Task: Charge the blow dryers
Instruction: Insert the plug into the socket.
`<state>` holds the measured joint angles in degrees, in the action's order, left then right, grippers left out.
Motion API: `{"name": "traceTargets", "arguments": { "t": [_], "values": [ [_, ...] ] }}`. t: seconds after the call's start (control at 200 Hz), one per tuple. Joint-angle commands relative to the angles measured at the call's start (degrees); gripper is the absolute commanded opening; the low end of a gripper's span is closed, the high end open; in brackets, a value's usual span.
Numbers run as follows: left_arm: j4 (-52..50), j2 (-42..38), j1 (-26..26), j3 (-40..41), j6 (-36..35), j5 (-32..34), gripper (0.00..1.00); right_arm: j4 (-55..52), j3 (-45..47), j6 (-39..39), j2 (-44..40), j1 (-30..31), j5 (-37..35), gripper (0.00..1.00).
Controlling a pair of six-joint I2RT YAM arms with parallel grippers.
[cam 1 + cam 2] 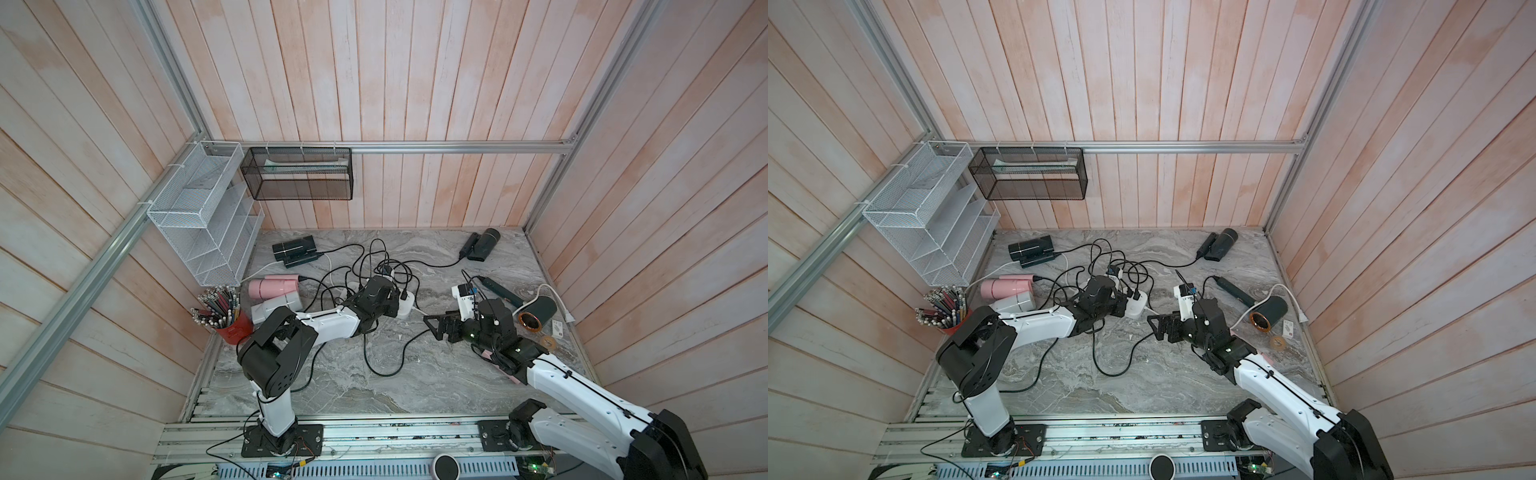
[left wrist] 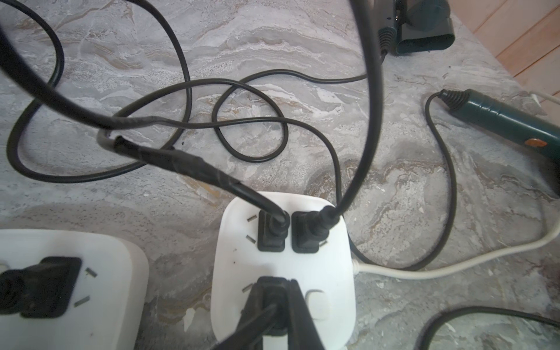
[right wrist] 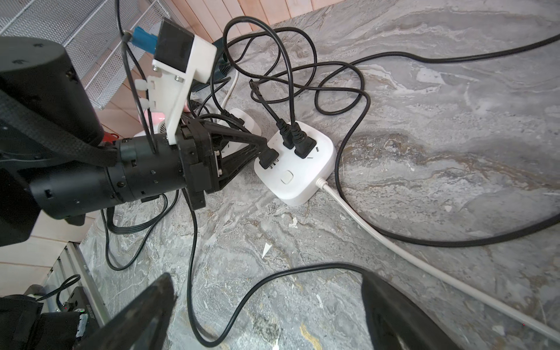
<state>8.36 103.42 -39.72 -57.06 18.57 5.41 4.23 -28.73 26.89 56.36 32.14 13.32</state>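
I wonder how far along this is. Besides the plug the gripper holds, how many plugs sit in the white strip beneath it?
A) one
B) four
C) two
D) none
C: two black plugs stand side by side in the strip, while the left gripper holds a third plug, prongs showing.

This is a robotics lab test booth dressed as a room. Pale plank walls hang on a bare aluminium frame. A marble-patterned tabletop fills the middle. The left arm and right arm are bolted to a slotted rail along the lower edge. At upper left, a white mesh rack and a black mesh basket are zip-tied to the frame.
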Motion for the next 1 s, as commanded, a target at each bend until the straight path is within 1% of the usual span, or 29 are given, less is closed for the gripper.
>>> {"name": "traceTargets", "arguments": {
  "t": [0.0, 0.1, 0.215, 0.315, 0.38, 0.435, 0.55, 0.685, 0.78, 0.995],
  "values": [
    [-5.7, 1.0, -1.5, 1.0, -1.8, 2.0, 0.11, 1.1, 0.7, 0.5, -0.3, -0.2, -1.2, 0.96],
    [-6.3, 1.6, -2.4, 0.4, -2.1, 3.6, 0.11, 1.4, 1.0, 0.8, -0.4, -0.2, -1.8, 0.96],
    [-6.1, 2.0, -2.9, 0.4, -2.4, 4.0, 0.11, 1.6, 1.0, 1.1, -0.5, -0.2, -2.0, 0.96],
    [-7.0, 2.5, -3.9, -0.1, -3.2, 6.2, 0.11, 1.7, 1.2, 1.3, -0.5, -0.2, -2.3, 0.96],
    [-7.1, 2.8, -3.9, 0.1, -2.4, 6.3, 0.11, 1.7, 1.2, 1.2, -0.5, -0.2, -2.4, 0.96],
    [-5.9, 2.7, -3.8, 0.8, -1.8, 5.2, 0.11, 1.7, 1.1, 1.2, -0.4, -0.2, -2.2, 0.96],
    [-2.9, 2.0, -2.4, 3.2, 0.7, 0.2, 0.11, 2.1, 1.4, 1.3, -0.6, -0.2, -1.7, 0.96],
    [-3.1, 1.6, -1.9, 3.7, 2.3, -0.6, 0.11, 2.4, 1.6, 1.5, -0.7, -0.2, -1.4, 0.96],
    [-3.1, 1.4, -0.9, 3.9, 3.9, -2.3, 0.11, 2.7, 1.5, 1.6, -0.5, -0.3, -0.9, 0.96],
    [-5.5, 1.8, -2.2, 2.7, 1.1, 2.7, 0.11, 2.9, 1.3, 1.6, -0.3, -0.2, -1.0, 0.96]
  ]
}}
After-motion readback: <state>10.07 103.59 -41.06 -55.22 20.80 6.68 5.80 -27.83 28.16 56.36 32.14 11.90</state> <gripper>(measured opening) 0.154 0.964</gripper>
